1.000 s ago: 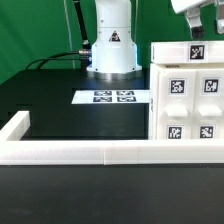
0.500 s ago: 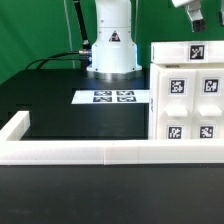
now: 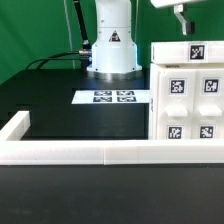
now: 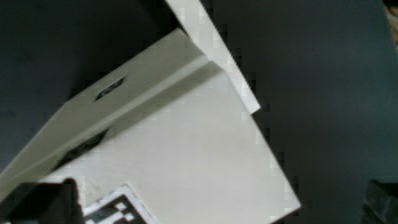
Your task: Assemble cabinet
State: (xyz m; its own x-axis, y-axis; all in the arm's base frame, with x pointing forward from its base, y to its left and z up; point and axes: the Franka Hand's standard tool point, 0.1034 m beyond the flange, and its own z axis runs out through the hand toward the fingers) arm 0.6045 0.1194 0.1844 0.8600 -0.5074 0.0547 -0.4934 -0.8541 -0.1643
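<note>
The cabinet (image 3: 190, 95) is one large white box with several black-and-white tagged fronts and a tag on its top. It stands on the black mat at the exterior view's right. My gripper (image 3: 181, 18) hangs above the cabinet's top at the upper edge of the exterior view, and only its lower tip shows there. In the wrist view the cabinet's white top panel (image 4: 178, 130) and a marker tag (image 4: 118, 210) lie below my gripper (image 4: 214, 205). The dark fingertips (image 4: 43, 202) stand far apart at the picture's edges. The gripper is open and holds nothing.
The marker board (image 3: 113, 97) lies flat on the black mat in front of the robot base (image 3: 111, 45). A low white rail (image 3: 80, 152) frames the mat's near side and left corner. Cables run behind the base on the exterior view's left.
My gripper has risen and shifted toward the exterior view's right above the cabinet. The cabinet has not moved.
</note>
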